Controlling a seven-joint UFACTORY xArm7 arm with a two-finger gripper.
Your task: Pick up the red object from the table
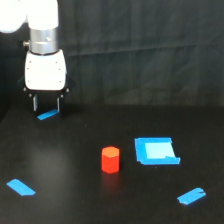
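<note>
Black and matte, the surface (75,200) fills the lower part of the exterior view, and nearest the camera two blue tape strips are seen on it: one (20,187) at the exterior view's left, lying at a slant, and another (191,196) at the exterior view's right, also slanted. A little farther back, near the middle of the surface, the red object (110,159) is found, a short red-orange block with faceted sides standing upright on its flat base, with nothing touching it. Just beside it, toward the exterior view's right and slightly farther back, a blue square patch (155,151) is laid flat, with a paler area at its centre; a narrow gap of black is left between patch and block. Farther still, at the exterior view's left, a third short blue strip (48,115) is seen close to the rear edge of the surface. Directly above that strip the tool (46,104) is held, its two thin dark fingers (35,103) pointed downward and set apart, with nothing between them; whether the tips meet the surface cannot be told. The tool is well apart from the red object. Above the fingers a white body (45,70) is carried on a metallic wrist ring (43,40) and a white arm link (30,12). Behind everything a black curtain (150,50) is hung.
</note>
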